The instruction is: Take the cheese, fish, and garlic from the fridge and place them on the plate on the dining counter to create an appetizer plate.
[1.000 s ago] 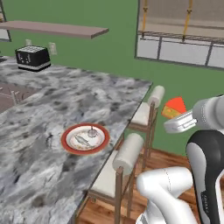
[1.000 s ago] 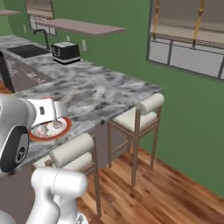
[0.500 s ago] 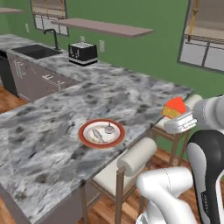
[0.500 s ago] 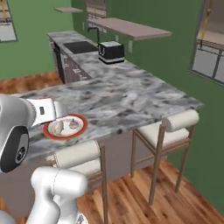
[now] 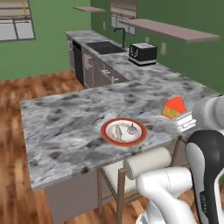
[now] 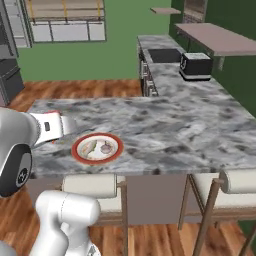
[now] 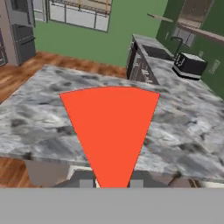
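While the base faced the dining counter (image 5: 65, 127), the gripper (image 5: 177, 124) was clamped on the cheese (image 5: 173, 107), holding the wedge up beside the counter's near edge, above the stools. From the hand view the cheese (image 7: 110, 131) rose as a broad red triangle between the finger tips (image 7: 86, 183), its narrow end down in the grip, which seemed a sensible way to carry it: the jaws pinched the thin part and the wide face stayed clear. The plate (image 5: 107, 135) sat on the marble near that same edge, just to the left of the gripper in the left base view, and it already carried 2 small items, apparently the fish (image 5: 117, 131) and the garlic (image 5: 131, 129), lying side by side, close but seemingly apart. That left the cheese as the last of the 3 pieces, by my reckoning. In the right base view the plate (image 6: 79, 155) lay just beside the hand, so only a short reach over and down looked necessary.
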### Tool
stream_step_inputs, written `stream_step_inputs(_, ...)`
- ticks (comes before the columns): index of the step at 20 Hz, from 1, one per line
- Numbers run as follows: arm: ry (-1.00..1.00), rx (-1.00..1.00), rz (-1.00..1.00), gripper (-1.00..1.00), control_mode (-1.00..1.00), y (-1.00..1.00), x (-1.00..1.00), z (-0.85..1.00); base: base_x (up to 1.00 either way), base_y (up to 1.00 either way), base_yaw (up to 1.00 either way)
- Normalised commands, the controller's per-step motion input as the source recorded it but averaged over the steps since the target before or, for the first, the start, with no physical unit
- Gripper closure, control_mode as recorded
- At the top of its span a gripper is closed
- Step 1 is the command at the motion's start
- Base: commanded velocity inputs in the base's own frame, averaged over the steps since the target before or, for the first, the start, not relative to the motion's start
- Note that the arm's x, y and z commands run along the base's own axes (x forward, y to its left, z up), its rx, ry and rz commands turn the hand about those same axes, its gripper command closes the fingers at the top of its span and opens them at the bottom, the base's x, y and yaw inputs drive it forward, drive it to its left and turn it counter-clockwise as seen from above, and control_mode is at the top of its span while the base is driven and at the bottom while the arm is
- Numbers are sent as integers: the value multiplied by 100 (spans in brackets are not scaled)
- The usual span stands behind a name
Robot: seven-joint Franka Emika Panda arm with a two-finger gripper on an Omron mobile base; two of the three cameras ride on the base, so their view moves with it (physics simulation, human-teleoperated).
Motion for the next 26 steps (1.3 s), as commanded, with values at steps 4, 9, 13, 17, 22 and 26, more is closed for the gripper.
stream_step_inputs(4, 0, 0, 0, 100, 100, 0, 0, 0, 84, -12, 67)
stream_step_inputs(9, 0, 0, 0, 100, 100, 0, 0, 0, 79, -2, 60)
stream_step_inputs(13, 0, 0, 0, 100, 100, 0, 0, 0, 72, 0, 46)
stream_step_inputs(17, 16, 0, 9, 100, -100, 0, 49, -30, 17, 0, 6)
stream_step_inputs(22, 22, 0, 3, 100, -100, 0, 58, -34, 0, 0, 0)
stream_step_inputs(26, 14, 0, -2, 100, -100, 0, 58, -27, 0, 0, 0)
